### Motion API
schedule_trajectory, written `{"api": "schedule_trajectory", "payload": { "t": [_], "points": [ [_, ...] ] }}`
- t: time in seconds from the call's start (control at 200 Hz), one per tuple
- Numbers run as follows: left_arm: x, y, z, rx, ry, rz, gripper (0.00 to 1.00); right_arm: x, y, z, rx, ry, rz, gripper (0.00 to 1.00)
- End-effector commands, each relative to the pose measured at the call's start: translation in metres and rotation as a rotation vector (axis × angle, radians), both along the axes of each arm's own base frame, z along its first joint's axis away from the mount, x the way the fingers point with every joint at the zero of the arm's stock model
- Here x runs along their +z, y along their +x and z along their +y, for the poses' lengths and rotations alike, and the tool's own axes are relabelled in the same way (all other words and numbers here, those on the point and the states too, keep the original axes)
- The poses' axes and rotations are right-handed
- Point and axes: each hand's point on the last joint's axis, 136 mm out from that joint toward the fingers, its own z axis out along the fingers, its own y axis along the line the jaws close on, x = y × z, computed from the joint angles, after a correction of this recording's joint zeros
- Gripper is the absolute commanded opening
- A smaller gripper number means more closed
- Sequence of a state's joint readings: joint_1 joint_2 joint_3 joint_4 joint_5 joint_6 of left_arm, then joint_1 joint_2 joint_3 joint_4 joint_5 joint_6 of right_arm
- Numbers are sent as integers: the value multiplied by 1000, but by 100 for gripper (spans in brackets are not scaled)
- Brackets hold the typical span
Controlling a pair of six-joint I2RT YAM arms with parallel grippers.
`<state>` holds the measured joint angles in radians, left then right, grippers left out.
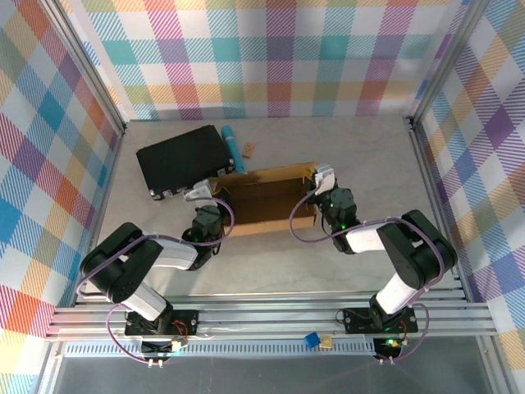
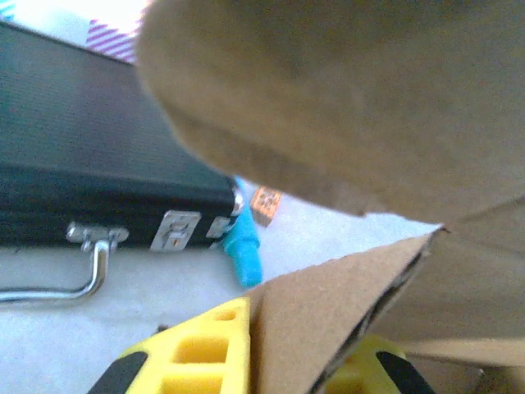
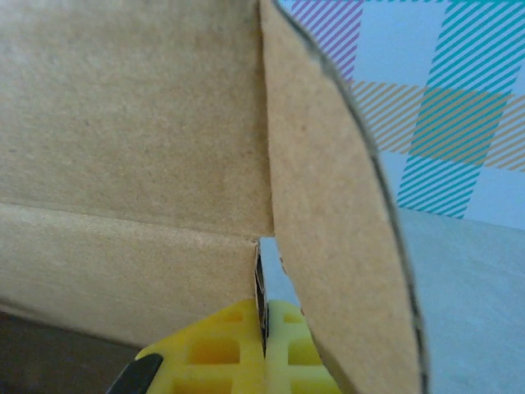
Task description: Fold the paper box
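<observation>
Jaws on the right gripper (image 3: 262, 318) are pressed together on a thin cardboard edge of the paper box (image 1: 267, 201), with one yellow finger (image 3: 215, 351) on each side of that edge. A rounded flap (image 3: 336, 222) rises just beside this grip and curves away to the right. Jaws on the left gripper (image 2: 299, 330) straddle an upright cardboard wall at the opposite end of the box. The left-hand finger (image 2: 201, 353) lies against that wall, and the other finger is partly hidden behind it. Whether this pair clamps the wall or only brackets it cannot be told. A second rounded flap (image 2: 344, 98) hangs blurred above that wall. Seen from overhead, the box sits at the middle of the table (image 1: 271, 263), open side up, its long walls raised, between the two grippers. A black case (image 1: 180, 160) lies flat near the box's far-left corner, its metal handle (image 2: 57, 279) and latch (image 2: 176, 230) facing the left arm. A blue tube (image 1: 232, 148) lies just beside the case's right end, and a small brown scrap (image 1: 248, 149) lies next to the tube.
</observation>
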<state>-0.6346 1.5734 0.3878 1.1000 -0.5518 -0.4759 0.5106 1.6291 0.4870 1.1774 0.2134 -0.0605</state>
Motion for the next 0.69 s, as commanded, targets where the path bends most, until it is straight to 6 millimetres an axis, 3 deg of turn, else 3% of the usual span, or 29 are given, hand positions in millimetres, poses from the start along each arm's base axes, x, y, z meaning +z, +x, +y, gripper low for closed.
{"api": "schedule_trajectory", "payload": {
  "t": [0.0,0.215,0.46,0.555,0.69],
  "points": [
    [-55,-21,1,-34,-11,136,14,-41,-15,7,38,-65,98,0],
    [-53,-32,-4,-58,-71,194,34,-42,-22,2,14,-100,120,0],
    [-3,-52,9,-19,-98,292,54,-47,-30,-2,14,-126,148,0],
    [5,-66,18,-4,-105,360,62,-51,-31,-3,10,-133,158,0],
    [8,-89,23,-12,-201,443,66,-52,-30,-4,9,-168,151,0]
  ]
}}
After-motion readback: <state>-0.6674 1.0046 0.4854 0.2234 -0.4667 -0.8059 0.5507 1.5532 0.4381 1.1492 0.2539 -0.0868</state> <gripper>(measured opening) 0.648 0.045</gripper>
